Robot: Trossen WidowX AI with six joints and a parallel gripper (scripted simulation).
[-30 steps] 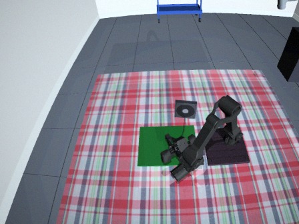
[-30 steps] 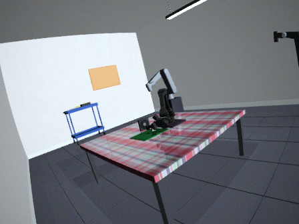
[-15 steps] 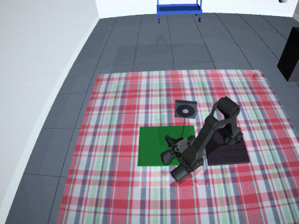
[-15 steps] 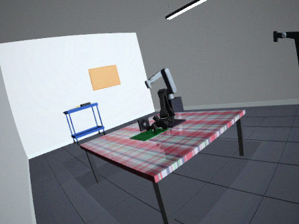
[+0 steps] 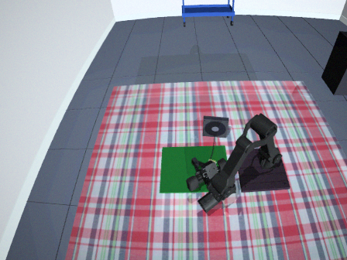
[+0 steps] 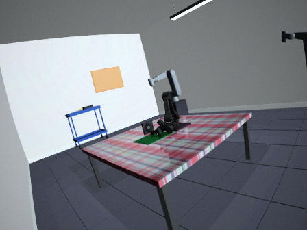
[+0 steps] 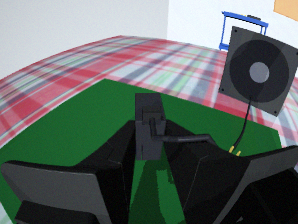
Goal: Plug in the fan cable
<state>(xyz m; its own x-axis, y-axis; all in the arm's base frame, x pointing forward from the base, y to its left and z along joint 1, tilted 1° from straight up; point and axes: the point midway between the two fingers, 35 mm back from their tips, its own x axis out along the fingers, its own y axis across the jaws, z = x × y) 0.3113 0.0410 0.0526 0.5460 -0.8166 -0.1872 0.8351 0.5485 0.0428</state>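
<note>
My gripper [image 5: 210, 165] [image 7: 148, 125] is shut on the dark plug [image 7: 149, 107], which stands upright between the fingertips in the wrist view. The black cable [image 7: 185, 138] [image 5: 213, 147] bends out of the plug to the right, passes behind the right finger and runs up to the fan. The fan [image 5: 214, 128] [image 6: 148, 127] [image 7: 259, 72] stands beyond the board's far edge. The green board [image 5: 174, 174] [image 6: 146, 139] [image 7: 85, 115] lies under the gripper. The four-pin header cannot be made out, and whether the plug touches the board cannot be told.
Small yellow pieces [image 7: 234, 150] show beside the cable, close to the right finger. The arm's dark base plate [image 5: 263, 179] lies right of the board on the plaid table [image 5: 128, 217] [image 6: 161, 161]. A blue cart [image 5: 208, 11] [image 6: 90, 137] stands beyond the table.
</note>
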